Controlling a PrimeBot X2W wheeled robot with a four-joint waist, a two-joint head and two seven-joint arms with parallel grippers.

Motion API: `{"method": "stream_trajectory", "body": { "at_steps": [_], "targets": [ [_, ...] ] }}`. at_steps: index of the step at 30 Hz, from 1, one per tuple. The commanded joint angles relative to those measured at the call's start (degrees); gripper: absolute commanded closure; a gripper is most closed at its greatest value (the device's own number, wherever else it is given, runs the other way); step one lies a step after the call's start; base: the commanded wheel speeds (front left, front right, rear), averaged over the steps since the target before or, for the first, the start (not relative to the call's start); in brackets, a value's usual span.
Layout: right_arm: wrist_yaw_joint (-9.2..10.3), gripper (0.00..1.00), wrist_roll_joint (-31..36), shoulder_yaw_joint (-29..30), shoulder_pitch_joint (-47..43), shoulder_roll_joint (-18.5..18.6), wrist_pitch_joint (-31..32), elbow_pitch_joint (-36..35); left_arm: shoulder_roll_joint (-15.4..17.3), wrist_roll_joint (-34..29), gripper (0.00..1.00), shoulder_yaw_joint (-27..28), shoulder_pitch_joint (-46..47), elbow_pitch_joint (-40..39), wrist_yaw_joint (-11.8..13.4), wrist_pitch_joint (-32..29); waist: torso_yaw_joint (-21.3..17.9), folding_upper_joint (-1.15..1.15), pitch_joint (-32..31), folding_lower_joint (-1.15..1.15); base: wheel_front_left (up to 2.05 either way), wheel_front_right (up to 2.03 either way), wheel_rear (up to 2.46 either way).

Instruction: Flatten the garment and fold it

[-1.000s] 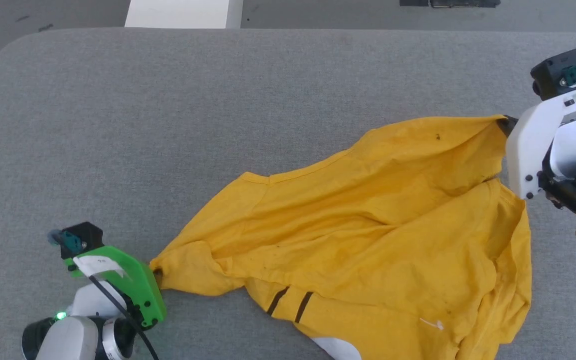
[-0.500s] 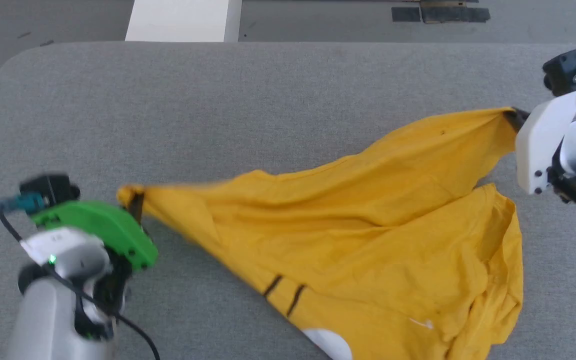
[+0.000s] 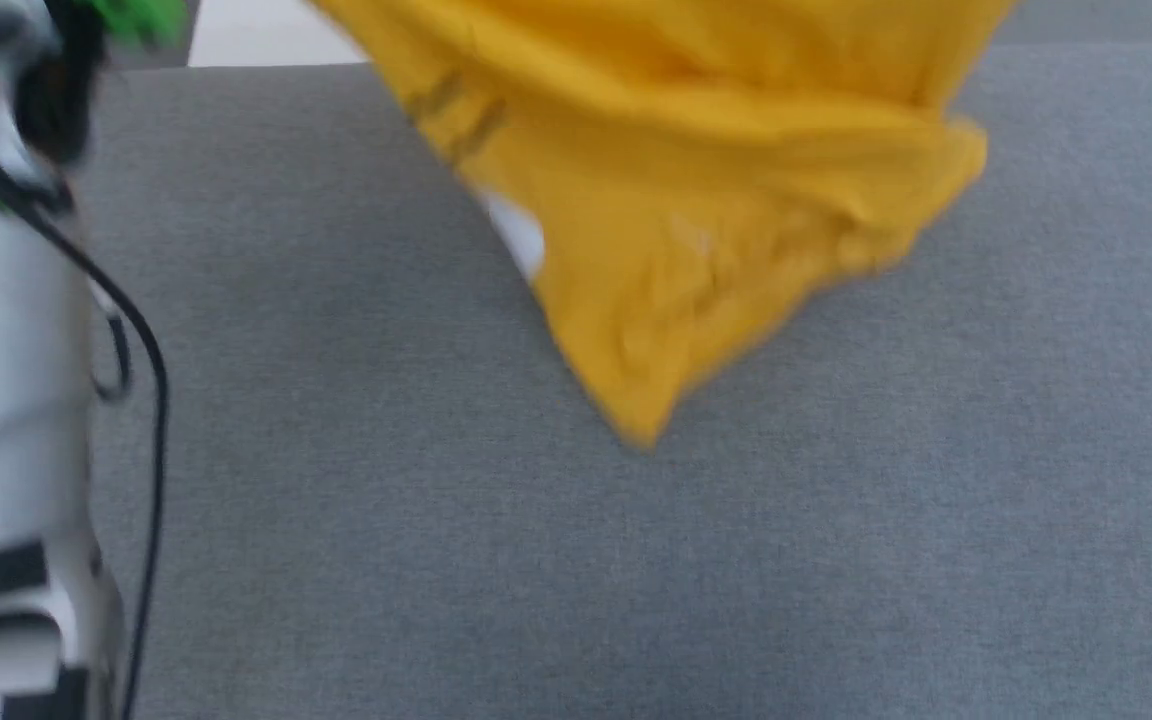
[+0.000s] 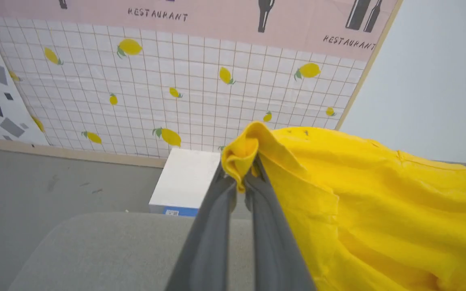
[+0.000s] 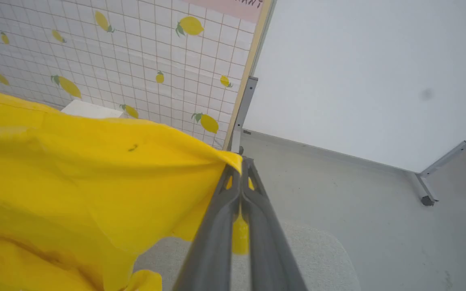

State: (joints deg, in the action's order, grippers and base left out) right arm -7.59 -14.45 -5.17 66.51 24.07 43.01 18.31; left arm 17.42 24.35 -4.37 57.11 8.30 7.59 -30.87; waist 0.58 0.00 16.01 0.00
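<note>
Head view: above the far half of the grey worktop (image 3: 836, 560) the yellow T-shirt (image 3: 696, 190) hangs in the air, blurred and creased, touching nothing that I can make out. As I judge it, nothing is finished: the shirt is neither flattened nor folded, so laying it out and every fold are left. Its long axis runs side to side, roughly along the worktop's far edge, stretched between two held points. The slack cloth droops to a tip pointing down at the worktop's middle, a white patch (image 3: 518, 240) showing. The left pincer (image 4: 242, 178) is clenched on a bunched fold and the right pincer (image 5: 241, 163) on a corner.
</note>
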Motion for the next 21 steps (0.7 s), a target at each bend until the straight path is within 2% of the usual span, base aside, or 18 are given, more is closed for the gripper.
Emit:
{"method": "stream_trajectory", "body": {
  "at_steps": [1, 8, 12, 17, 21],
  "targets": [
    [0.1, 1.0, 1.67, 0.31, 3.4, -0.9, -1.5, 1.25, 1.02, -1.79, 1.0, -0.47, 4.16, 1.25, -0.43, 1.65, -2.37, 0.0, 2.01, 0.0, 0.0, 0.0, 0.0],
    [0.1, 1.0, 8.86, 4.91, 18.64, -4.68, -9.82, 9.69, 2.29, -8.25, 1.0, -3.99, 21.81, 10.56, -2.34, 11.41, -5.13, 0.0, 3.66, 0.0, 0.0, 0.0, 0.0],
    [0.1, 1.0, 12.9, 6.6, 23.46, -5.53, -14.93, 12.96, 2.03, -9.3, 1.0, -3.79, 27.44, 14.4, -2.03, 17.35, -6.01, 0.0, 4.69, 0.0, 0.0, 0.0, 0.0],
    [0.1, 1.0, 13.28, 5.93, 25.06, -6.11, -17.87, 17.48, 1.86, -7.93, 1.0, -2.93, 28.69, 18.7, -2.73, 20.29, -6.57, 0.0, 5.91, 0.0, 0.0, 0.0, 0.0],
    [0.1, 1.0, 9.62, 2.07, 22.25, -5.05, -20.47, 19.49, 1.04, -5.16, 1.0, -2.12, 24.26, 21.99, -4.4, 21.85, -5.87, 0.0, 6.22, 0.0, 0.0, 0.0, 0.0]
  ]
}}
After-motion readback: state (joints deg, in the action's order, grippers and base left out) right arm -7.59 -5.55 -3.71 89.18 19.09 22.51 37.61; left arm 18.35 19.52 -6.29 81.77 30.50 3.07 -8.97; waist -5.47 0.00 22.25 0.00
